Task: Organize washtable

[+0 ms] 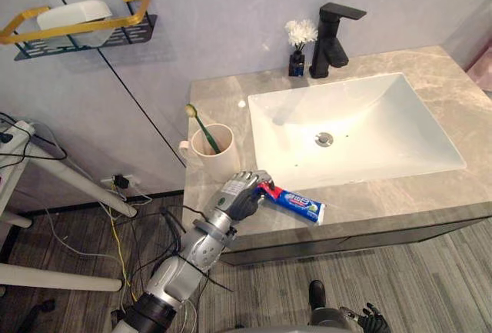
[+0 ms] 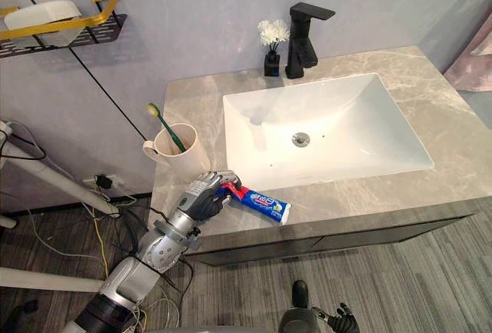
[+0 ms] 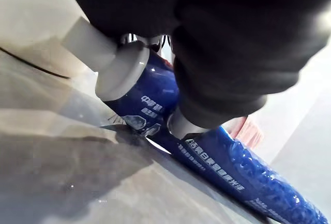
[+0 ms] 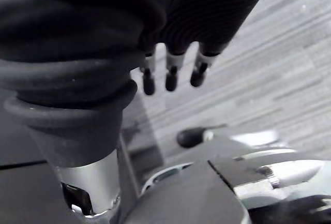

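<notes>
Grey marble washtable (image 1: 430, 87) is seen with a white sink (image 1: 384, 118) set in it. Near its front edge, a blue toothpaste tube (image 1: 300, 204) is gripped at its red cap end by the curled left hand (image 1: 240, 193), beside a cup (image 1: 219, 156) with a toothbrush (image 1: 201, 125). The right hand (image 1: 370, 319) is held low, fingers relaxed.

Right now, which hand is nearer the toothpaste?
Left. The left hand has its fingers curled round the toothpaste on the counter; the right hand hangs down by the floor, far off.

Blue toothpaste tube (image 1: 298, 204), grey marbled counter (image 1: 223, 106), white sink (image 1: 400, 129), black tap (image 1: 330, 37)
</notes>
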{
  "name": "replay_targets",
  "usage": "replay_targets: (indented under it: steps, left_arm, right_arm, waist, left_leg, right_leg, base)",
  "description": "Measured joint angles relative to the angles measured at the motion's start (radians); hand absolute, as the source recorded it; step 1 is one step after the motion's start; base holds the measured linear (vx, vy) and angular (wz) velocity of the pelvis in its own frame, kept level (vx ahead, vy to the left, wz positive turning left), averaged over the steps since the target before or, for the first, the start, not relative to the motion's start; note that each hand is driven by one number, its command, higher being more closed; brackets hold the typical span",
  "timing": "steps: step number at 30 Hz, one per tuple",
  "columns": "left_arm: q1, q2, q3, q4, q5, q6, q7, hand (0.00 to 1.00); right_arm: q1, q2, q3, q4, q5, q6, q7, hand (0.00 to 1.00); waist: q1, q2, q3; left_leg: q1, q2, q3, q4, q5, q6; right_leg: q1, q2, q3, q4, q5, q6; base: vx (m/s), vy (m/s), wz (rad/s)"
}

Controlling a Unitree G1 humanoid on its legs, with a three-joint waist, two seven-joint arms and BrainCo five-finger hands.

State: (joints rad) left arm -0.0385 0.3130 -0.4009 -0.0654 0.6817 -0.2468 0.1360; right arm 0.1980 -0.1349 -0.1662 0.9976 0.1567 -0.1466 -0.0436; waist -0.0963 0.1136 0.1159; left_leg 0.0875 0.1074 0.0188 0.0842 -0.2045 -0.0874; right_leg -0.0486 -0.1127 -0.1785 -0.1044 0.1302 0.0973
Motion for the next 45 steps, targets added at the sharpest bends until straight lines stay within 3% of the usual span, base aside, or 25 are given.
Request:
replay_targets:
  steps: [6, 12, 17, 19, 23, 27, 33, 39, 44, 45]
  left_arm:
    - [0.027, -0.006, 0.0, -0.002, -0.002, 0.003, 0.022, 1.0]
    - [0.025, -0.017, -0.005, -0.005, -0.012, 0.004, 0.022, 1.0]
    - [0.006, -0.023, -0.025, -0.009, -0.024, 0.007, 0.022, 1.0]
    - [-0.019, -0.028, -0.049, -0.034, -0.034, 0.008, 0.02, 1.0]
    - [-0.055, -0.057, -0.088, -0.07, -0.042, 0.008, 0.006, 1.0]
    - [-0.069, -0.068, -0.096, -0.129, -0.065, 0.003, -0.029, 1.0]
    - [-0.075, -0.107, -0.097, -0.187, -0.137, 0.002, -0.072, 1.0]
    - [-0.136, -0.126, -0.061, -0.246, -0.197, 0.001, -0.073, 1.0]
    - [-0.137, -0.147, -0.005, -0.254, -0.241, 0.004, -0.073, 1.0]
    - [-0.137, -0.149, 0.0, -0.254, -0.266, 0.004, -0.08, 1.0]
  right_arm:
    - [0.02, 0.0, 0.018, -0.033, 0.037, -0.002, -0.001, 0.0]
    - [0.074, -0.006, 0.072, -0.175, 0.093, -0.006, 0.025, 0.0]
    - [0.154, -0.034, 0.182, -0.376, 0.258, -0.008, 0.145, 0.0]
    - [0.215, -0.029, 0.23, -0.522, 0.361, -0.002, 0.236, 0.0]
    - [0.33, -0.03, 0.235, -0.714, 0.576, 0.007, 0.377, 0.0]
    - [0.417, -0.026, 0.211, -0.817, 0.676, 0.045, 0.453, 0.0]
    - [0.517, -0.032, 0.128, -0.999, 0.699, 0.067, 0.502, 0.0]
    - [0.507, -0.029, -0.002, -1.232, 0.697, 0.066, 0.501, 0.0]
    - [0.422, -0.028, -0.113, -1.401, 0.642, 0.025, 0.461, 0.0]
    - [0.388, -0.029, -0.126, -1.423, 0.594, -0.004, 0.433, 0.0]
  waist:
    - [0.002, -0.004, 0.003]
    - [0.0, -0.005, 0.002]
    - [0.001, -0.011, 0.0]
    - [0.013, -0.024, -0.004]
    - [0.021, -0.043, -0.013]
    - [0.022, -0.071, -0.021]
    - [0.022, -0.077, -0.04]
    - [0.026, -0.07, -0.046]
    - [0.03, -0.081, -0.053]
    - [0.031, -0.083, -0.062]
  left_leg:
    - [0.027, 0.01, 0.015, 0.001, -0.012, -0.002]
    - [0.055, 0.024, 0.055, -0.001, -0.017, -0.009]
    - [0.067, 0.012, 0.088, 0.003, -0.017, -0.008]
    - [0.06, 0.001, 0.11, 0.003, -0.016, -0.007]
    - [0.051, -0.02, 0.141, 0.004, -0.012, -0.001]
    - [0.058, -0.023, 0.172, 0.007, -0.025, 0.02]
    - [0.053, -0.033, 0.21, 0.03, -0.043, 0.029]
    - [0.075, -0.046, 0.257, 0.035, -0.046, 0.03]
    - [0.095, -0.057, 0.288, 0.04, -0.058, 0.036]
    - [0.095, -0.059, 0.29, 0.041, -0.061, 0.037]
  right_leg:
    - [0.015, 0.011, 0.016, 0.0, 0.002, -0.001]
    - [0.012, 0.031, 0.054, 0.001, 0.005, -0.005]
    - [0.005, 0.03, 0.105, 0.005, 0.015, -0.003]
    - [-0.025, 0.027, 0.135, 0.005, 0.029, -0.001]
    - [-0.051, 0.016, 0.182, 0.005, 0.05, 0.003]
    - [-0.063, 0.023, 0.211, 0.005, 0.062, 0.003]
    - [-0.081, 0.023, 0.248, 0.005, 0.067, 0.003]
    - [-0.087, 0.026, 0.301, 0.006, 0.095, 0.011]
    - [-0.082, 0.026, 0.337, 0.006, 0.098, 0.014]
    - [-0.081, 0.025, 0.34, 0.006, 0.098, 0.015]
  base:
    - [-0.03, -0.014, -0.09]
    - [0.03, -0.009, -0.2]
    - [-0.02, 0.005, -0.29]
    - [-0.03, -0.004, -0.33]
    - [-0.09, -0.004, -0.32]
    - [-0.1, -0.032, -0.25]
    - [-0.08, -0.035, -0.24]
    - [-0.01, -0.015, -0.24]
    - [-0.03, -0.012, -0.2]
    - [-0.02, -0.012, -0.06]
